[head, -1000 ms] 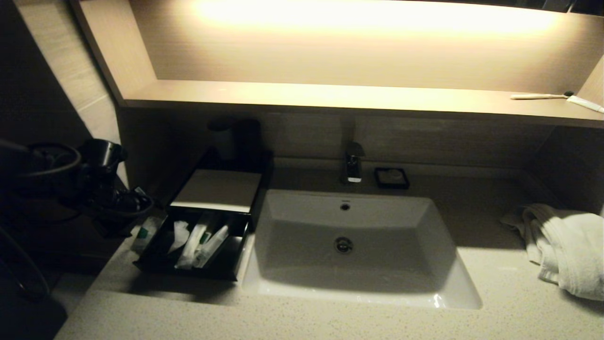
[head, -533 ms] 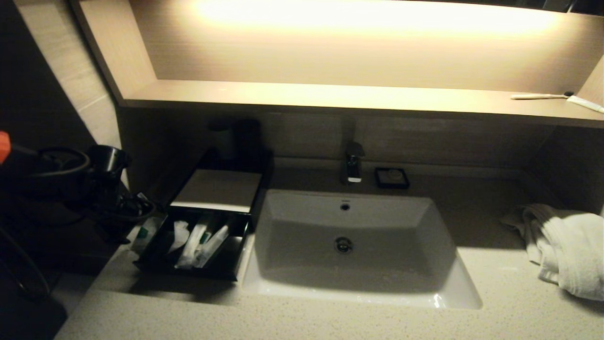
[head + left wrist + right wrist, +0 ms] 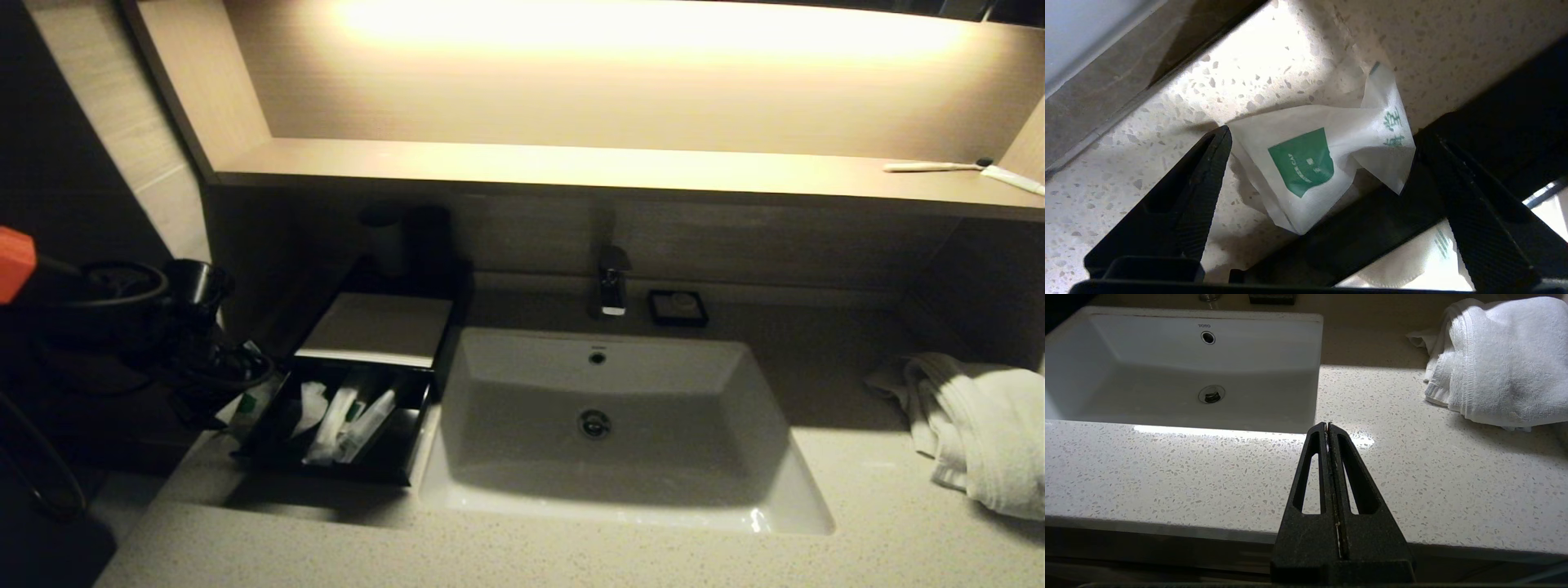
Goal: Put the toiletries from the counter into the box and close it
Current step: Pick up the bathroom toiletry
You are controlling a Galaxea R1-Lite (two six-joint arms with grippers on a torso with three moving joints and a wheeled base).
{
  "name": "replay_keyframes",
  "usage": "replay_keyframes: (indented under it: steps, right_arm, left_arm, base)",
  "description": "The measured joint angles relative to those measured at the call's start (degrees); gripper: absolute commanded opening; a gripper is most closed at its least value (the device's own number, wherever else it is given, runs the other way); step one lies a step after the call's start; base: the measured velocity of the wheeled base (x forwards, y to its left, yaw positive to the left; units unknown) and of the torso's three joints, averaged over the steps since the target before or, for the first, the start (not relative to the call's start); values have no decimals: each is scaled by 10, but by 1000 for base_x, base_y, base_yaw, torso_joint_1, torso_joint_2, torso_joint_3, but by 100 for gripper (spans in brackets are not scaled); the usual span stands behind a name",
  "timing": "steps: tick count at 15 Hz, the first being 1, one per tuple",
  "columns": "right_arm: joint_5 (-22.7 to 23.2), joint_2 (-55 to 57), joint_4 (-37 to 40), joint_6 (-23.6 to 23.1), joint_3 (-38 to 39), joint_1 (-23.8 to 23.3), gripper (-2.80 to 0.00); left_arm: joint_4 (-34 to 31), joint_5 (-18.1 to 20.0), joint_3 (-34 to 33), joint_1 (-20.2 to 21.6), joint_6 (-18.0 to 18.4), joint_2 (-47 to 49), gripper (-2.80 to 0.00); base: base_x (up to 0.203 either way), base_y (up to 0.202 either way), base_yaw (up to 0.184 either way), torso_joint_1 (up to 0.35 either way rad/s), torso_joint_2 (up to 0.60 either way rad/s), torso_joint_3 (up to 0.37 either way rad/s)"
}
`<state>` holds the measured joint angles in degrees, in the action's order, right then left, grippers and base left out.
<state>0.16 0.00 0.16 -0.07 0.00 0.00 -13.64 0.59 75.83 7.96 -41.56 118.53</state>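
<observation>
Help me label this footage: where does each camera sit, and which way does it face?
Head view: high on the robot, facing down at the sink and open box; left arm at the left edge.
Left wrist view: behind the open left pincer, facing a sachet on the counter.
Right wrist view: behind the shut right pincer, facing the towel.
Head and right wrist views share sink and towel.

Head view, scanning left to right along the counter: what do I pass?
Left claw at the counter's left end → sachet on the counter beside the open drawer → box with its drawer pulled out → sink → white towel at the right end.
</observation>
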Motion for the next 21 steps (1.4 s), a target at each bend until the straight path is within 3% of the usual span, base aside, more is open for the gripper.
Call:
replay_keyframes:
  steps: [9,10,21]
  right_arm:
    - [0,0,0,0,0,0,-280]
    - [0,0,0,0,0,0,-280]
    - [0,0,0,0,0,0,-280]
  left_arm:
    - [1,-4,1,-2,1,8,0]
    - [1,-4,1,-2,1,9,-280]
    - [1,-4,3,-1,1,7,-280]
  base:
    - [0,0,0,0,0,0]
    - [0,0,0,0,0,0]
    - [0,0,0,0,0,0]
